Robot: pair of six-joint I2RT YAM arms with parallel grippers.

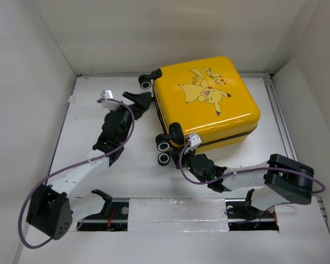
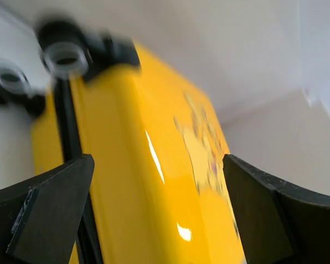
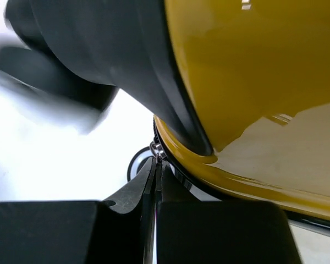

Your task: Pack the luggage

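Luggage (image 1: 206,102) lies shut, upper centre-right of the top view. Left gripper (image 2: 157,209): fingers apart, empty beside its wheel end. Right gripper (image 3: 155,165): pinched together, apparently on the zip pull (image 3: 157,152). Shell looks rigid, glossy, probably slippery; you should grip zip or trim, not the lid.

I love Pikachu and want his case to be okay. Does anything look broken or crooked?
Only a little crooked. The yellow luggage lies shut, picture side up, turned at a slant to the edges of the table. No dents, cracks or spills show.
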